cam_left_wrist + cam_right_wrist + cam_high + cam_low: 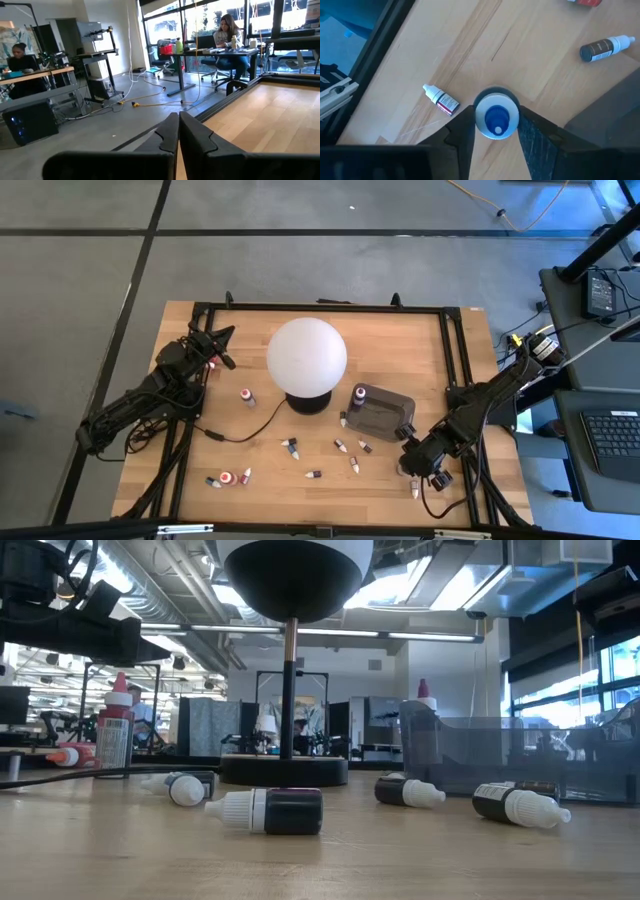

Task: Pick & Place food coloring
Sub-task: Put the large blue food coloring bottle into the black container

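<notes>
My right gripper [418, 463] is over the table's near right part, in front of the dark tray [385, 413], shut on a food coloring bottle [496, 119] with a white cap and blue tip. Several more small bottles lie on the wood: one beside it [441, 100], a dark one [604, 48], others toward the near edge [290, 447] [226, 478]. One bottle stands upright [247, 396] left of the white globe lamp [307, 354], and another stands in the tray's far left corner [359, 393]. My left gripper [218, 346] waits shut near the far left corner. My right gripper pinches the bottle between its two fingers [465, 131], coming from above and pointing down. The fingers sit on either side of the white cap [485, 112], whose blue tip faces the wrist camera, so the bottle is upright. The cap hides whether its base touches the wood.
The globe lamp on its dark base [308, 402] stands mid-table, its cable [250, 430] running toward the left. A black frame [460, 350] borders the tabletop. A red bottle [115, 730] stands at the left in the low view. People sit at desks beyond the table.
</notes>
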